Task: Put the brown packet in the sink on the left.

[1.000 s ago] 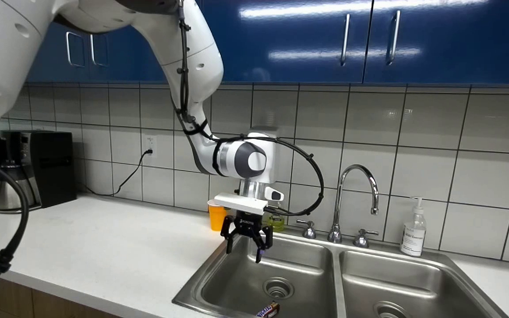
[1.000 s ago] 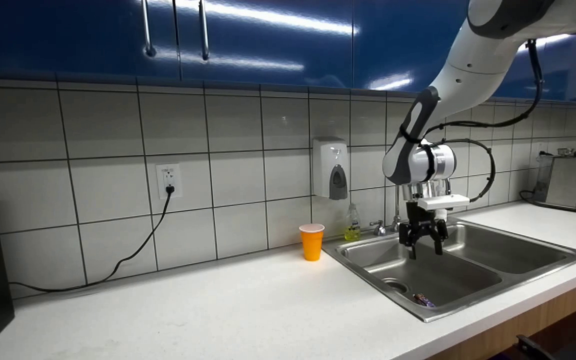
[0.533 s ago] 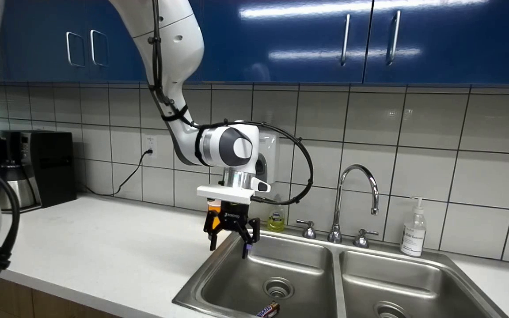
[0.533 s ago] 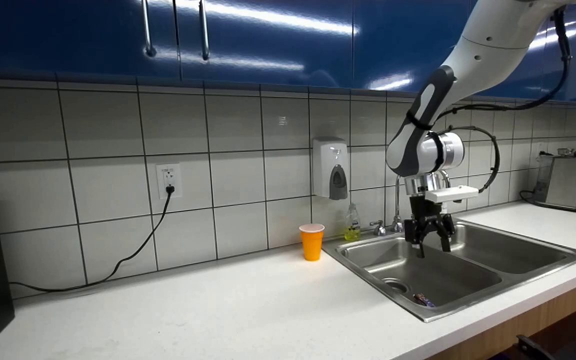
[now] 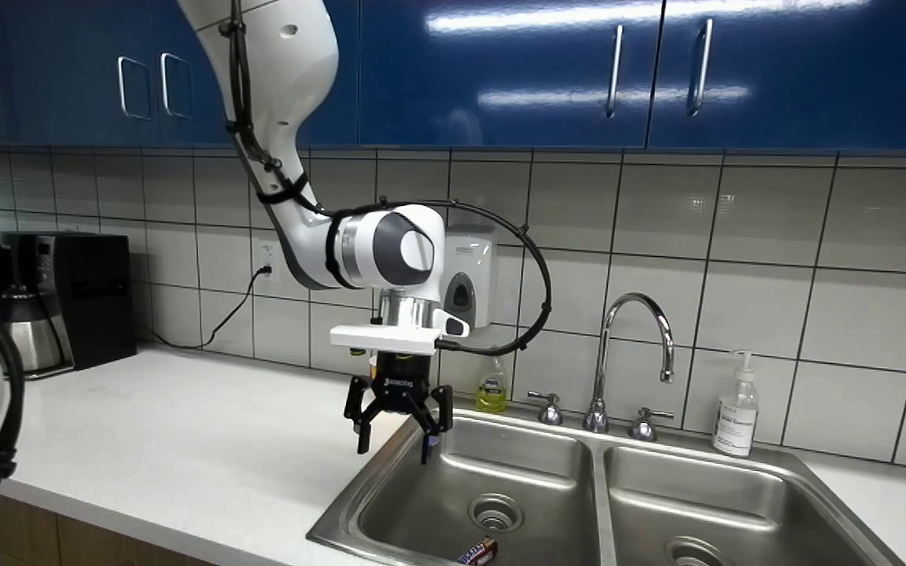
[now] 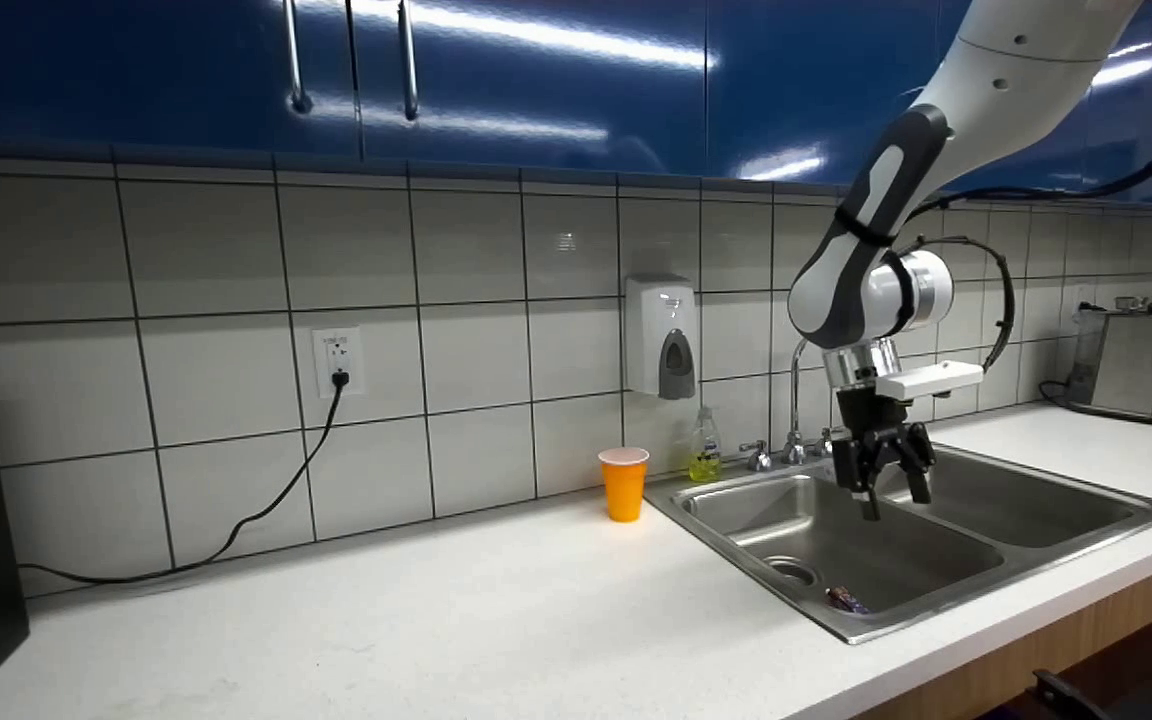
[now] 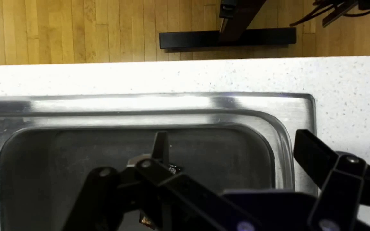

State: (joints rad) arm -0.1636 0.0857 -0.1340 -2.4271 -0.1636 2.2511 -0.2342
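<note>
The brown packet [image 5: 478, 552] lies on the floor of the left sink basin [image 5: 390, 511], near its front wall. It also shows in an exterior view as a small dark piece [image 6: 846, 600]. In the wrist view, parts of the packet [image 7: 173, 169] show behind the black finger linkage; its middle is hidden. My gripper [image 5: 394, 450] is open and empty, with its fingers pointing down, well above the packet and apart from it. In the wrist view, the fingertips [image 7: 233, 141] are wide apart over the basin and its rim. The gripper also shows open in an exterior view [image 6: 896, 503].
The second basin [image 5: 697, 503] is beside the left one, with the faucet [image 5: 596, 409] behind. An orange cup [image 6: 623, 488] and a dish soap bottle [image 6: 704, 455] stand near the wall. A pump bottle [image 5: 736, 420] stands right of the faucet. A black appliance [image 5: 91, 299] is far left.
My open gripper has moved away from the back wall, leftward in an exterior view and rightward in an exterior view. The packet has not moved.
</note>
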